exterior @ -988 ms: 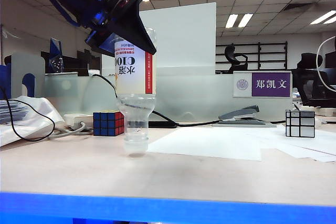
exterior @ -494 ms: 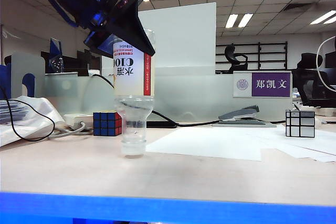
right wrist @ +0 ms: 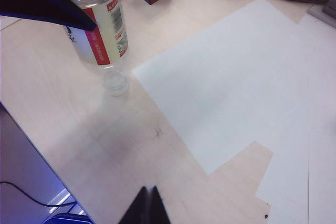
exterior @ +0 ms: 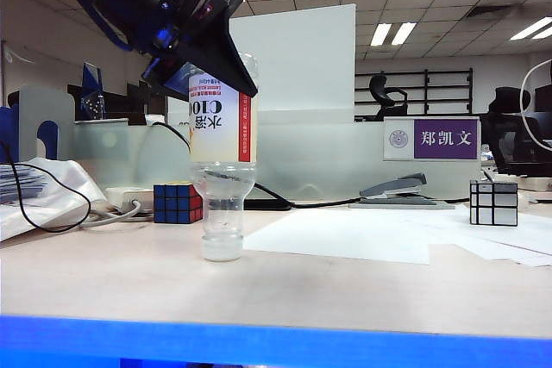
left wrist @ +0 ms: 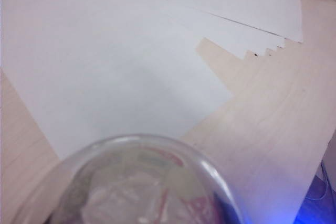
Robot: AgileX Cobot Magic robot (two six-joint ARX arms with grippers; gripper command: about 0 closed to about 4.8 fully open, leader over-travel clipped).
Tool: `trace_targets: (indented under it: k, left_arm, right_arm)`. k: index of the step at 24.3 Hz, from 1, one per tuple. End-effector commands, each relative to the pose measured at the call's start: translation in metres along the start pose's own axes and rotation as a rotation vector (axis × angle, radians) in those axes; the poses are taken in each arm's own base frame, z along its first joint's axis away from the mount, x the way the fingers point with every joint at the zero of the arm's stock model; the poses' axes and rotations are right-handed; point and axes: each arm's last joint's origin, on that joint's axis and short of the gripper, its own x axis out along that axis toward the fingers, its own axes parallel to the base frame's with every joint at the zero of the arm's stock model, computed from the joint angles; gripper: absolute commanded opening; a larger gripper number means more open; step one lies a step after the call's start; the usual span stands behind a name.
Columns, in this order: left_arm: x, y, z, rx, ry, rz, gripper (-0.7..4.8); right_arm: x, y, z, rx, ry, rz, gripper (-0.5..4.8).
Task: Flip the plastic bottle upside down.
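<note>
Plastic bottle (exterior: 222, 157) stands inverted, cap down on the table (exterior: 285, 286), roughly upright, label text upside down. Left tool (exterior: 226, 71) clamps the bottle's base end, now on top, with dark fingers on either side of the body; jaws part-open around it, gripping. In the left wrist view only the bottle's rounded clear bottom (left wrist: 134, 182) shows close up, fingers not visible. Bottle sits just beside the edge of a white paper sheet (exterior: 345, 239), in front of the colored Rubik's cube (exterior: 178, 202). Right tool (right wrist: 147, 205) is fully closed, empty, hanging above bare table near the paper, well apart from the bottle. Farther back: stapler (exterior: 401, 189), silver mirror cube (exterior: 493, 202), purple name plate (exterior: 431, 139).
</note>
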Motion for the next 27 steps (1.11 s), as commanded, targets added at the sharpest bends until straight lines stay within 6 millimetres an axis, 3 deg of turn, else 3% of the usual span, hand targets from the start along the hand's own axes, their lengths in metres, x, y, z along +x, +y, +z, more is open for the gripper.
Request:
trace_targets:
  k: [1,10,15,18,27]
  left_arm:
    - [0.0037,-0.0007,-0.0037,-0.012,0.015,-0.047,2.26]
    - [0.0036,-0.0007,-0.0036,-0.013,0.014,-0.046,4.02]
    - [0.0037,-0.0006,-0.0031,-0.009,0.009,-0.045,4.2]
    - [0.0036,0.0,-0.0019,-0.002,-0.001,-0.037,4.76]
    - [0.0026,0.0013,0.0017,0.013,-0.023,0.001,4.79]
  right_arm:
    - [-0.0012,0.0004,0.0018,-0.008,-0.015,0.002,-0.05]
    - [-0.0012,0.0004,0.0018,-0.008,-0.015,0.002,-0.05]
    - [-0.0012,0.0004,0.0018,-0.007,-0.015,0.002,-0.05]
    - [-0.0012,0.0004,0.0018,-0.007,-0.015,0.002,-0.05]
    - [-0.0012,0.0004,0.0018,-0.007,-0.015,0.001,-0.06]
